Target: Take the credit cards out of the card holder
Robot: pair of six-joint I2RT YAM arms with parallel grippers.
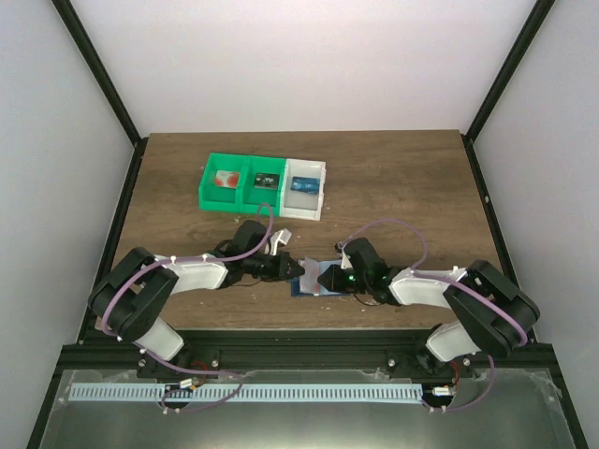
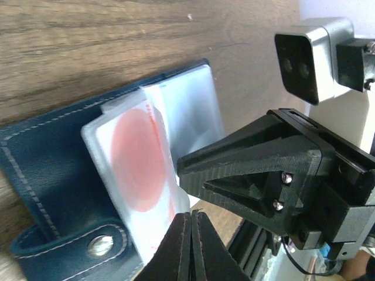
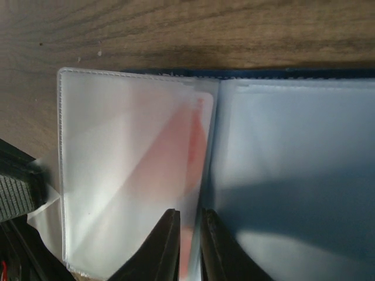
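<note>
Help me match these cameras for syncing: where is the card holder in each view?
Top external: card holder just below the picture's centre.
Left wrist: card holder across the left half, navy cover and snap tab.
Right wrist: card holder fills most of the frame, clear pockets showing.
Shared landmark: the red-spotted credit card in its clear pocket, both wrist views; unclear from above.

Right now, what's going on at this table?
Both arms are working on the open navy card holder, which lies near the table's front edge. The left gripper is shut at the corner of a red-spotted credit card that sits in a clear pocket. Whether it pinches the card or only the sleeve is unclear. The right gripper straddles that pocket's inner edge, with its jaws slightly apart. The card is not yet out of the holder.
</note>
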